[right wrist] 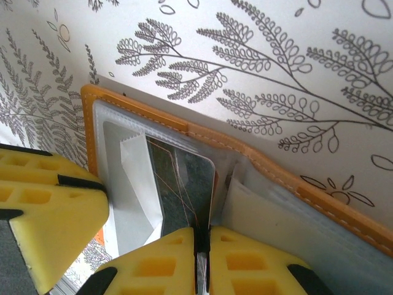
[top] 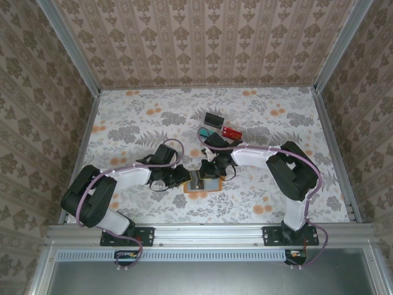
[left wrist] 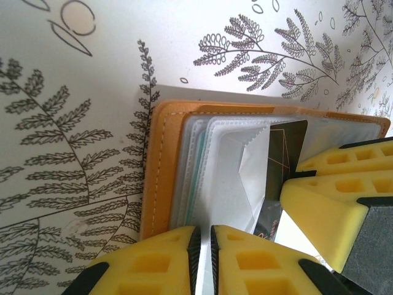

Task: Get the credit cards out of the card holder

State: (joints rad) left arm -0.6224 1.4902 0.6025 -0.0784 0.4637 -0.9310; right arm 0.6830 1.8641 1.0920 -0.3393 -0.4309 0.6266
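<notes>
Left wrist view first: my left gripper (left wrist: 203,249) is pinched narrow on the open orange holder (left wrist: 161,166), which lies flat on the table (left wrist: 73,92). My right gripper (right wrist: 202,258) is closing on the dark card (right wrist: 184,184) inside it. Farther back, a red card (top: 231,131) lies well apart.

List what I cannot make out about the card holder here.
Left wrist: dark card lower end, behind right fingers; left fingers cut by bottom edge.
Right wrist: whether further cards remain; pocket sheets overlap.
Top external: card holder pockets, too small, under both arms' fingers.
</notes>
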